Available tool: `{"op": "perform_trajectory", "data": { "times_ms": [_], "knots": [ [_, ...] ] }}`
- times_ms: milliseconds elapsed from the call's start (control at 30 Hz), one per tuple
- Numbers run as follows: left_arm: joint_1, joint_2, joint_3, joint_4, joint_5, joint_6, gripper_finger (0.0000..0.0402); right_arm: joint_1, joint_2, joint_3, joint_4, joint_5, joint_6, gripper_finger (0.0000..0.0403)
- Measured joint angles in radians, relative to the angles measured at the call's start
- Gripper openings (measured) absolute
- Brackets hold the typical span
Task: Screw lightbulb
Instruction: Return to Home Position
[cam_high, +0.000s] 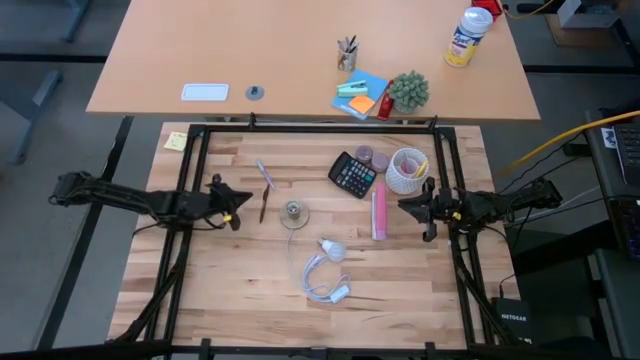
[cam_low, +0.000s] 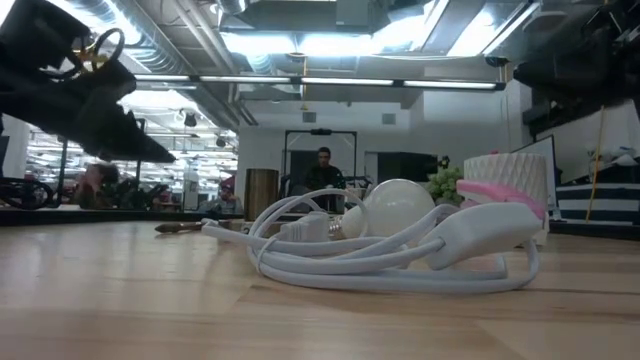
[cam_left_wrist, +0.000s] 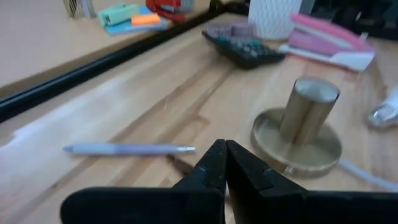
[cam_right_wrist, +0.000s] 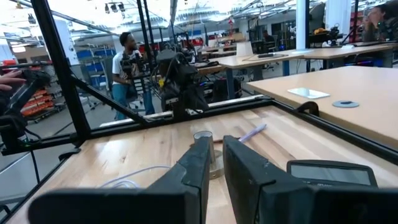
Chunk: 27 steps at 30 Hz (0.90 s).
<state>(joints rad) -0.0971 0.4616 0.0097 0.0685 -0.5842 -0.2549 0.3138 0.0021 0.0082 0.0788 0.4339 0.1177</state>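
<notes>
The lightbulb (cam_high: 331, 249), small and frosted white, lies on its side on the wooden table, next to a looped white cord (cam_high: 318, 278). In the low view the bulb (cam_low: 398, 208) shows behind the cord (cam_low: 380, 258), its silvery base (cam_low: 335, 226) toward the picture's left. A round brass stand with a short upright tube (cam_high: 293, 212) stands left of the bulb; it also shows in the left wrist view (cam_left_wrist: 300, 127). My left gripper (cam_high: 238, 208) is shut and empty, above the table left of the stand. My right gripper (cam_high: 404, 207) hovers at the right, fingers a narrow gap apart, empty.
A calculator (cam_high: 353, 174), a white cup (cam_high: 407, 170) and a pink stapler (cam_high: 379, 213) lie just right of the table's middle, toward the back. A pen (cam_high: 264, 176) and a brown stick (cam_high: 263, 205) lie near my left gripper. A black frame (cam_high: 320, 127) edges the table. People stand in the room beyond.
</notes>
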Motion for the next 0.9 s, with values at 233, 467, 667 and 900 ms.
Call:
{"op": "perform_trajectory", "data": {
  "times_ms": [233,467,667,900],
  "knots": [
    [0.000,-0.120,0.000,0.000,0.000,0.000,0.0000,0.000,0.000,0.000,0.000,0.000,0.000,0.0051],
    [0.000,-0.235,0.000,0.000,0.000,0.000,0.0000,0.000,0.000,0.000,0.000,0.000,0.000,0.0051],
    [0.000,-0.337,0.000,0.000,0.000,0.000,0.0000,0.000,0.000,0.000,0.000,0.000,0.000,0.0051],
    [0.000,-0.460,0.000,0.010,-0.004,0.001,0.0000,0.000,0.000,0.000,0.000,0.000,0.000,0.0051]
  ]
}}
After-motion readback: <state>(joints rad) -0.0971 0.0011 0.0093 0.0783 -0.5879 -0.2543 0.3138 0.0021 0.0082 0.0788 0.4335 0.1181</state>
